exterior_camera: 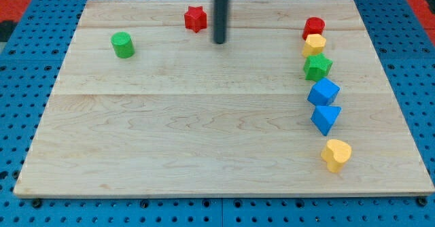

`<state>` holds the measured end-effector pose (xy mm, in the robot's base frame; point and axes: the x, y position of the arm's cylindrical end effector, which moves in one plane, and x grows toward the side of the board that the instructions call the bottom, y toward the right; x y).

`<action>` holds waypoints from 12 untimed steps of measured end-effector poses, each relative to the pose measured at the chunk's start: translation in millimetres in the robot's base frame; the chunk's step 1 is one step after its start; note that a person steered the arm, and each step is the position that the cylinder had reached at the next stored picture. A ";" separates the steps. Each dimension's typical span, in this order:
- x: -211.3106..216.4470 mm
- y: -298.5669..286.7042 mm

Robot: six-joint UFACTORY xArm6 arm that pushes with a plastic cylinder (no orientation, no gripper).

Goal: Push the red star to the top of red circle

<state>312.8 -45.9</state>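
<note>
Yellow heart (336, 153) nearest, view's bottom right, ending a column running up to the red circle (313, 27). Red star (195, 18) at top centre-left. My tip (219, 41) just right of it, apart. No hand fitted: bare rod.

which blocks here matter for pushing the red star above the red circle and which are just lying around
In the job: red star; red circle; my tip, just to the view's right of the star.

Lying about: green cylinder; yellow block; green star; blue cube; blue triangle; yellow heart.
</note>
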 end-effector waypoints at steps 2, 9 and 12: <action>-58.6 -33.2; -96.7 168.5; -36.6 -132.9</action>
<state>276.2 -178.7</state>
